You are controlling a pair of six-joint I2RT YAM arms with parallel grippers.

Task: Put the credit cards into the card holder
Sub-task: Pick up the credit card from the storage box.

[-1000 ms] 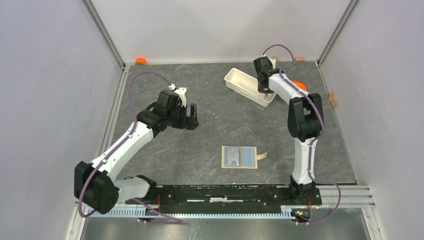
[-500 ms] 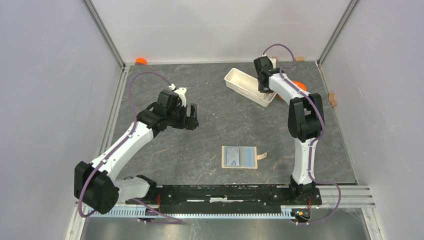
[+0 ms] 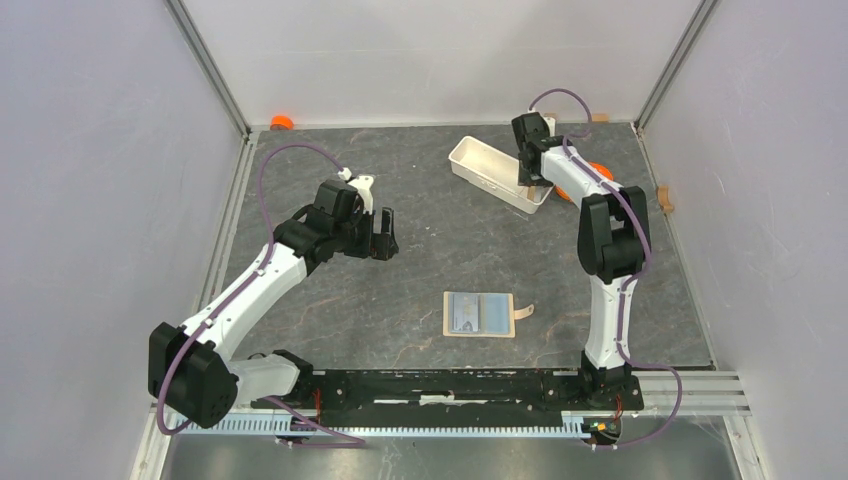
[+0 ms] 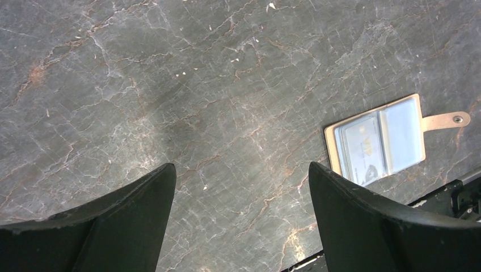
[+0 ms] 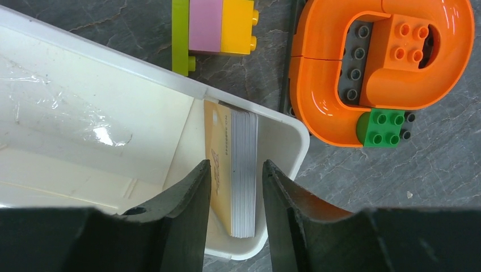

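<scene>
Little has shifted: our right pincer (image 5: 235, 165) edged along the white tray (image 5: 85, 113), straddling the upright credit cards (image 5: 241, 141), grip unclear, so we expect pickup; our left pincer (image 4: 241, 170) hangs spread, card holder (image 4: 377, 141) open on the tabletop (image 4: 170, 85).

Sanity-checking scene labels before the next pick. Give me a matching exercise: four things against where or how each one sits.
1. card holder
2. card stack
3. left pincer
4. orange curved block

A. on edge in the white tray corner, between the right pincer fingers
B. open, above bare table
C. lying open and flat near the arm bases
D. on the table just outside the tray

Pairs: 1-C, 2-A, 3-B, 4-D
</scene>
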